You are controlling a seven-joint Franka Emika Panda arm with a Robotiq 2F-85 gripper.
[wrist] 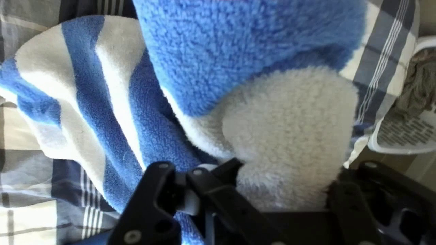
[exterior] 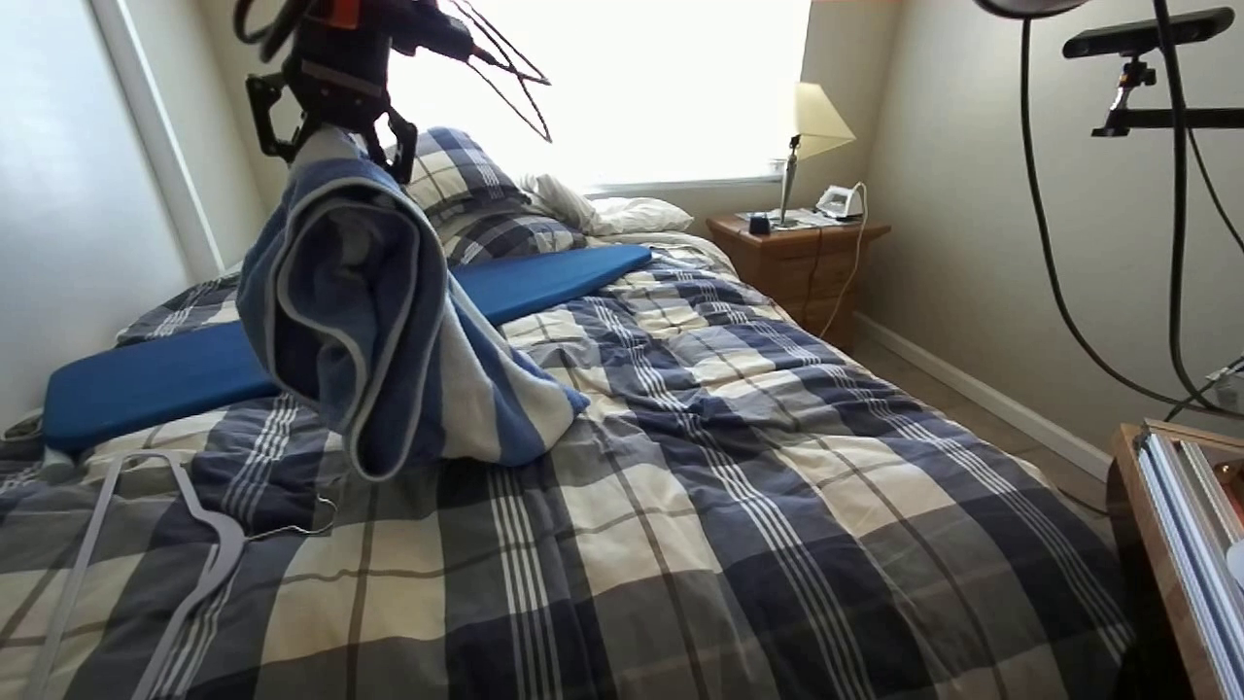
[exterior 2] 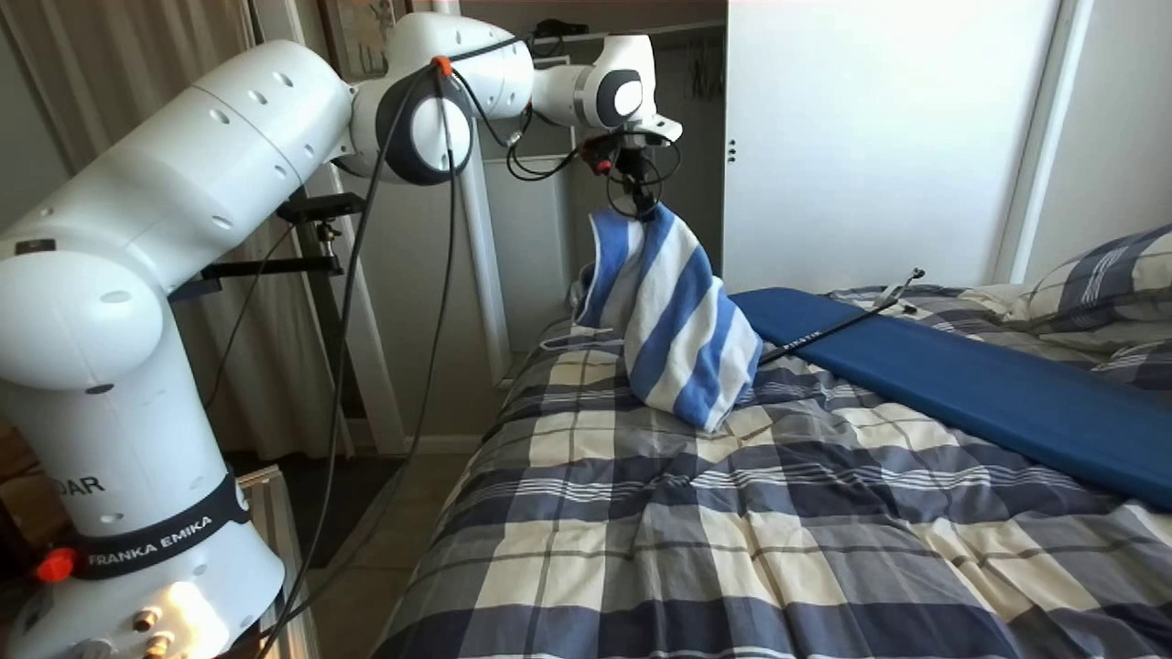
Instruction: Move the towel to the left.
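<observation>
The blue-and-white striped towel [exterior: 398,331] hangs from my gripper [exterior: 340,160] above the bed. In an exterior view its lower end [exterior 2: 687,366] reaches down to or just above the plaid cover; I cannot tell whether it touches. My gripper also shows at the towel's top in that view [exterior 2: 645,210]. In the wrist view the gripper [wrist: 286,175] has its black fingers on both sides of a thick bunch of towel [wrist: 289,126], with the cloth filling the space between them. The finger pads are partly hidden by the cloth.
A blue ironing board [exterior: 554,277] lies across the bed [exterior: 777,544] behind the towel. A black stick [exterior 2: 824,334] rests on the board. A light grey bent frame [exterior: 224,544] lies near the front. Pillows [exterior: 476,175] are at the head. A white basket [wrist: 391,148] stands beyond the bed edge.
</observation>
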